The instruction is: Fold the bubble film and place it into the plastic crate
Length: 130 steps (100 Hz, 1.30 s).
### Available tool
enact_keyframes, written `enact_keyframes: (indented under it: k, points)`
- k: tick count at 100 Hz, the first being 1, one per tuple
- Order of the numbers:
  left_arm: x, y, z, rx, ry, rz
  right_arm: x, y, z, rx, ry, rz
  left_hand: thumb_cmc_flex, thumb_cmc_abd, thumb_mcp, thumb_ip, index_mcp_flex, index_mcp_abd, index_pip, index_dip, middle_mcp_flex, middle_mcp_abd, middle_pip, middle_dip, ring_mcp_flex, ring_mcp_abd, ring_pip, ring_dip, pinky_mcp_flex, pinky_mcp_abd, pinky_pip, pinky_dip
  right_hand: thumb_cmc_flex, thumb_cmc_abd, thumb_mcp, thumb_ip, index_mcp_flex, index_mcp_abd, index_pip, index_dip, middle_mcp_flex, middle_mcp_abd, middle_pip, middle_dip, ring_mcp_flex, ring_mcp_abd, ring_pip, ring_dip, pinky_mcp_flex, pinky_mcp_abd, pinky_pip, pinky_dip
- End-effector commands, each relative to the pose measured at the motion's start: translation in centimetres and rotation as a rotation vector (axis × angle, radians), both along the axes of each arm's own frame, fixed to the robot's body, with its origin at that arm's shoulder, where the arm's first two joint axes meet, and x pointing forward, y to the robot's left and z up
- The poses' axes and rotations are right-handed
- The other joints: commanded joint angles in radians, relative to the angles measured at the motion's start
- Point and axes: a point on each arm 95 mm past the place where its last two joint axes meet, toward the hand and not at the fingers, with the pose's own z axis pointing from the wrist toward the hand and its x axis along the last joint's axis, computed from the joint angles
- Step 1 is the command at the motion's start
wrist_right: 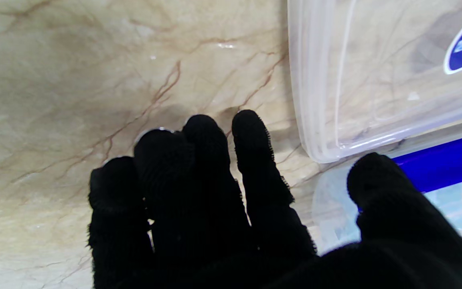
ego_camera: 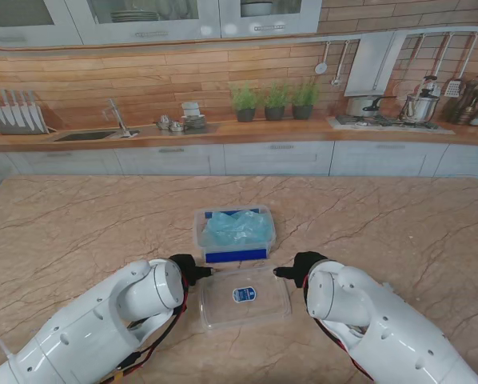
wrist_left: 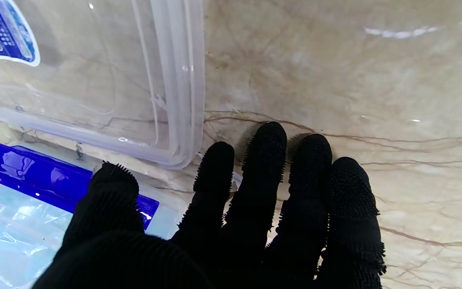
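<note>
A clear plastic crate (ego_camera: 201,232) with a blue clip (ego_camera: 236,256) sits at the table's middle, and pale blue bubble film (ego_camera: 237,227) lies crumpled inside it. Its clear lid (ego_camera: 244,298), with a blue label, lies flat just nearer to me. My left hand (ego_camera: 189,268) is at the lid's far left corner and my right hand (ego_camera: 297,268) at its far right corner. Both black-gloved hands are open and hold nothing. The left wrist view shows the left hand (wrist_left: 231,224), lid (wrist_left: 94,80), clip (wrist_left: 34,172) and film (wrist_left: 10,237). The right wrist view shows the right hand (wrist_right: 223,216), lid (wrist_right: 375,80) and clip (wrist_right: 443,164).
The marble table (ego_camera: 79,232) spreads wide to both sides and beyond the crate. A kitchen counter with a sink (ego_camera: 87,134), potted plants (ego_camera: 275,102) and pots on a stove (ego_camera: 383,108) runs along the far wall, well off the table.
</note>
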Motion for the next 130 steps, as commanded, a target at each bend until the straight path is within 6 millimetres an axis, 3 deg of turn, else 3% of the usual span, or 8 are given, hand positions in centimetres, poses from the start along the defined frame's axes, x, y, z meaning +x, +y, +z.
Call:
enact_keyframes:
  k: [1,52,104,130]
  points:
    - [-0.5,-0.4,-1.1,-0.004,0.044,0.007,0.2,0.3,-0.2,0.017,0.012,-0.008,-0.023,0.056,-0.018,0.012,-0.02,0.019,-0.025,0.0,-0.074,0.008,-0.092,-0.048,-0.063,0.015,-0.103,-0.055,-0.016,-0.007,0.005,0.0,-0.039,0.025,0.005,0.027,0.033,0.022,0.021,-0.001,0.044,0.124,0.035,-0.001,0.064,0.069,0.03,-0.014,0.028,-0.075,0.107,0.0]
    - [-0.4,-0.5,-1.8,0.041,0.102,0.029,1.1,1.0,-2.2,-0.002,0.077,-0.058,-0.03,0.07,-0.02,0.012,-0.018,0.037,-0.066,-0.022,-0.085,0.023,-0.116,-0.059,-0.078,0.025,-0.119,-0.064,-0.029,0.0,-0.003,-0.005,-0.05,0.047,0.002,0.021,0.015,0.04,0.0,-0.047,0.038,0.127,0.084,0.021,0.078,0.043,0.104,-0.015,0.057,-0.105,0.169,-0.01]
    - [-1.4,-0.4,-2.2,0.048,0.154,0.028,0.6,2.1,-2.5,-0.007,0.186,-0.004,-0.036,0.08,-0.021,0.012,-0.004,0.036,-0.066,-0.027,-0.08,0.024,-0.129,-0.069,-0.081,0.029,-0.13,-0.073,-0.037,0.004,-0.008,-0.006,-0.039,0.088,-0.023,0.014,0.069,0.005,0.084,-0.03,0.096,0.121,0.126,0.043,0.132,0.036,0.167,-0.011,0.103,-0.105,0.211,0.003]
    - [-1.7,-0.6,-2.4,0.018,0.197,0.035,0.6,2.9,-2.9,0.013,0.235,0.005,-0.035,0.084,-0.02,0.012,0.002,0.042,-0.076,-0.034,-0.079,0.03,-0.138,-0.075,-0.083,0.032,-0.137,-0.077,-0.041,0.006,-0.01,-0.007,-0.031,0.107,-0.044,0.011,0.061,0.023,0.055,-0.059,0.089,0.128,0.117,0.042,0.127,0.036,0.165,-0.014,0.101,-0.107,0.21,0.003]
